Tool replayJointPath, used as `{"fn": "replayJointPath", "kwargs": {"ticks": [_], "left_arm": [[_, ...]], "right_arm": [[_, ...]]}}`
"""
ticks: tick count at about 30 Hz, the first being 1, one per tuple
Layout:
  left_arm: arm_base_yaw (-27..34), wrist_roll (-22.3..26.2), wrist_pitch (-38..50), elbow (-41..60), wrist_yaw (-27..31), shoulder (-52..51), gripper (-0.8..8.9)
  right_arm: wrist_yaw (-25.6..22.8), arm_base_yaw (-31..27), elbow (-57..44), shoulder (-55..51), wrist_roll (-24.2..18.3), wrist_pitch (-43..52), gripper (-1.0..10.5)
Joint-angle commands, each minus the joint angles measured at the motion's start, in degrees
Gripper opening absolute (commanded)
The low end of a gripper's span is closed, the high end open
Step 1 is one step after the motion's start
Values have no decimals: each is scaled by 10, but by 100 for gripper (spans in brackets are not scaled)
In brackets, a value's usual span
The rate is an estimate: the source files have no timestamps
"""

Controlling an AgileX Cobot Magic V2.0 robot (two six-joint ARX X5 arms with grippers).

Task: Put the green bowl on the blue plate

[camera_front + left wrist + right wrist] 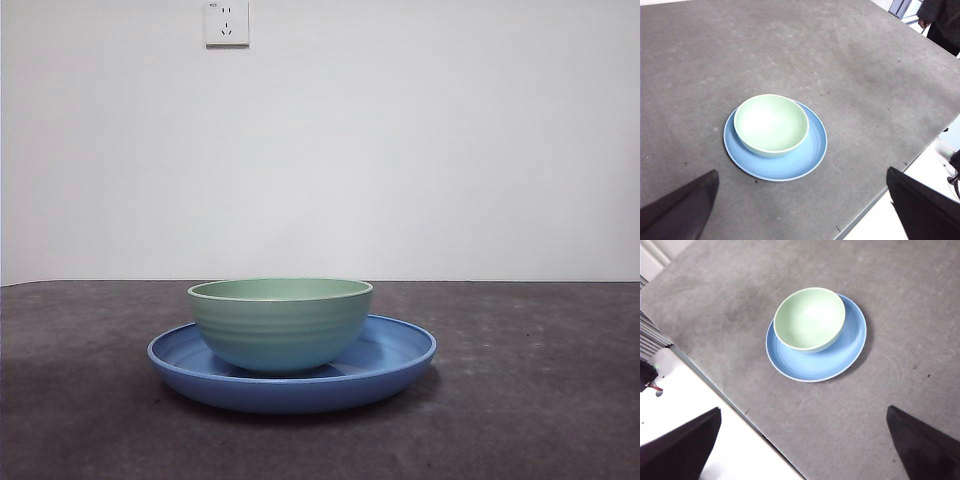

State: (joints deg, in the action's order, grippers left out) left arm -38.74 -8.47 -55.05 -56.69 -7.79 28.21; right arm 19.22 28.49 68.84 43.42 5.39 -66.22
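The pale green bowl (280, 325) stands upright on the blue plate (400, 350), a little off the plate's centre. From the left wrist view the bowl (771, 122) is empty and covers one side of the plate (810, 150). My left gripper (801, 171) hangs high above the table, open and holding nothing. In the right wrist view the bowl (810, 317) and the plate (840, 355) lie well below my right gripper (803, 409), which is open and empty as well. Neither gripper shows in the front view.
The dark grey tabletop (540, 400) runs back to a white wall with a socket (227, 22). The table's edge (875, 205) passes near the plate on one side, and a person (942, 20) stands beyond the far corner.
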Motion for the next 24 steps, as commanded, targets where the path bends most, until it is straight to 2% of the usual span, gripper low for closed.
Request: {"fn": "replayJointPath", "kwargs": {"ticks": [1, 8, 9, 10, 11, 12, 13, 14, 24], "left_arm": [[-2, -2, 7, -6, -2, 2, 558], [-2, -2, 7, -6, -2, 2, 557], [-2, -2, 7, -6, -2, 2, 555], [-2, -2, 7, -6, -2, 2, 531], [-2, -2, 7, -6, -2, 2, 439], [-2, -2, 5, -6, -2, 2, 258], [-2, -2, 5, -6, -2, 2, 64], [-2, -3, 5, -6, -2, 2, 18], [-2, -2, 7, -6, -2, 2, 27]], "right_arm": [[-2, 5, -10, -19, -8, 0, 631], [-2, 5, -40, -62, -7, 2, 621], [0, 5, -40, -64, -7, 1, 568], [3, 5, -40, -65, -7, 1, 467], [9, 5, -40, -65, -7, 1, 294], [19, 5, -40, -65, -7, 1, 97], [24, 5, -40, -65, -7, 1, -18], [27, 5, -40, -65, -7, 2, 20], [32, 5, -40, -65, -8, 5, 18]]}}
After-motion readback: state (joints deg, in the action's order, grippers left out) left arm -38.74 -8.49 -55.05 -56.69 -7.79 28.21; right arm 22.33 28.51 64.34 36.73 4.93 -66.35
